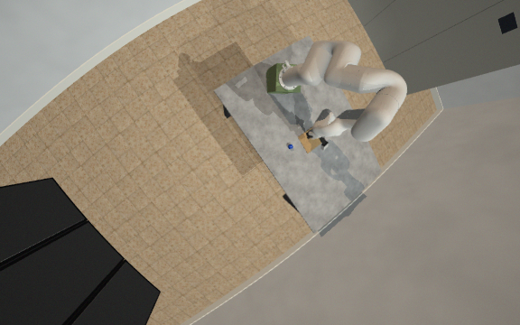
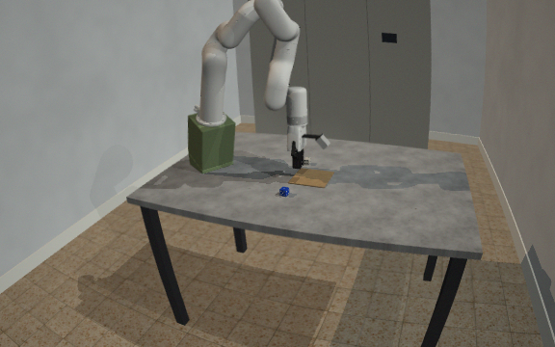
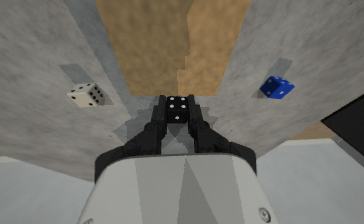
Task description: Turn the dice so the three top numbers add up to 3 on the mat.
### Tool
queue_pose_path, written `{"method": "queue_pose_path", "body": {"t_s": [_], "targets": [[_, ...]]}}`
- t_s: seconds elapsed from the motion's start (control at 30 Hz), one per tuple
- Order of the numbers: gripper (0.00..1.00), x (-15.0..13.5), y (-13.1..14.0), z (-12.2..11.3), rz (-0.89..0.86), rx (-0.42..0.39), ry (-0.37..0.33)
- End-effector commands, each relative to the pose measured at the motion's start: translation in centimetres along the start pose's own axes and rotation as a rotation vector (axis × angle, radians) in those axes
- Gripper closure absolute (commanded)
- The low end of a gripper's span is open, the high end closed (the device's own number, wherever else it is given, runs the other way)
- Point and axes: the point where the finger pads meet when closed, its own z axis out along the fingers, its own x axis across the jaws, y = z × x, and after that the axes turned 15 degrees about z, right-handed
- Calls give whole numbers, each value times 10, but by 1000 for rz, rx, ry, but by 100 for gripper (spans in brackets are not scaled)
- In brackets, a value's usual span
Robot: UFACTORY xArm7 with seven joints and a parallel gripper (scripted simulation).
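My gripper (image 3: pixel 177 103) is shut on a black die (image 3: pixel 176 109) and holds it low at the near edge of the tan mat (image 3: pixel 165 45); the die's face toward the wrist camera shows four pips. From the side view the gripper (image 2: pixel 298 163) hangs straight down at the mat's left edge. A white die (image 3: pixel 86 94) lies on the grey table left of the mat in the wrist view. A blue die (image 3: pixel 276 87) lies on the table right of the mat; it also shows in the side view (image 2: pixel 284 191) and the overhead view (image 1: pixel 290 146), off the mat (image 1: pixel 310 141).
The arm's green base block (image 2: pixel 211 142) stands at the table's back left corner. The table edge lies just behind the gripper in the wrist view. A grey cabinet (image 2: pixel 350 67) stands behind the table.
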Motion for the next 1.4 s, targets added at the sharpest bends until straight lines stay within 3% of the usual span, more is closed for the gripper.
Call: {"method": "queue_pose_path", "body": {"t_s": [0.0, 0.2, 1.37], "targets": [[79, -1, -6, 19, 0, 1, -27], [79, -2, -6, 29, 0, 1, -27], [79, -2, -6, 30, 0, 1, -27]]}}
